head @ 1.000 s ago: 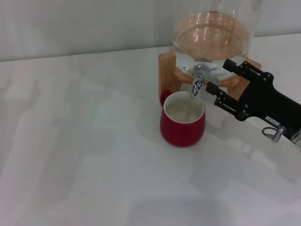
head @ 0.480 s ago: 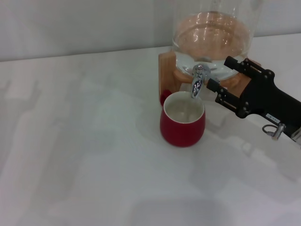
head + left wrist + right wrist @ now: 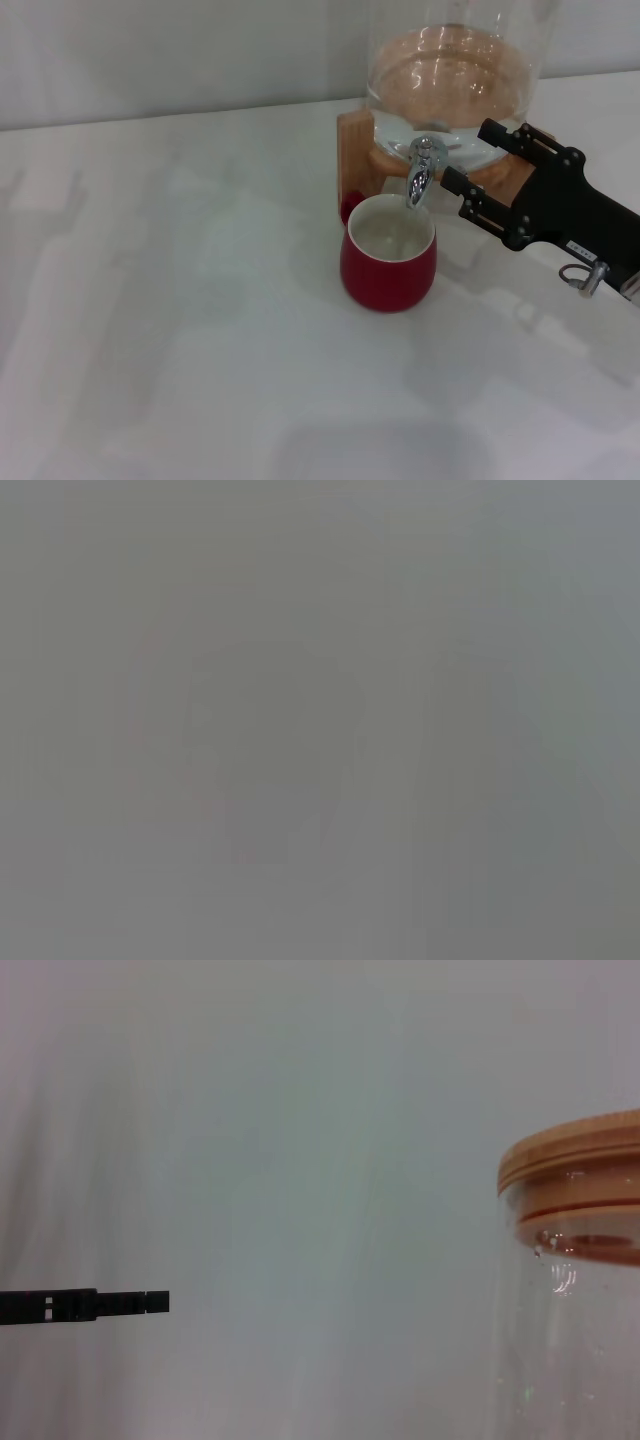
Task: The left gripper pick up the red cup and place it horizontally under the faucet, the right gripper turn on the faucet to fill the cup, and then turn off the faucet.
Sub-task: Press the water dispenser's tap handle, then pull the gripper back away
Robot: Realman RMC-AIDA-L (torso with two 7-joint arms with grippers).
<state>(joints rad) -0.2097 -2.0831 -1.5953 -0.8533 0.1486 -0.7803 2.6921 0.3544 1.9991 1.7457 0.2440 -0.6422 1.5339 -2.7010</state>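
Observation:
The red cup (image 3: 388,262) stands upright on the white table, its cream inside open under the spout of the chrome faucet (image 3: 421,172). The faucet sticks out from the clear glass dispenser (image 3: 455,70) on its wooden stand (image 3: 352,160). My right gripper (image 3: 468,155) hovers just right of the faucet, open, its two flat black jaws apart and pointing at the faucet without touching it. One black fingertip (image 3: 85,1305) shows in the right wrist view, with the dispenser's wooden lid (image 3: 575,1160) off to the side. The left gripper is out of view, and the left wrist view shows only grey.
The white table (image 3: 180,330) stretches to the left and front of the cup. A pale wall (image 3: 180,50) rises behind the table. The dispenser holds clear liquid.
My right gripper has stayed in place beside the faucet. The cup and the faucet have not moved.

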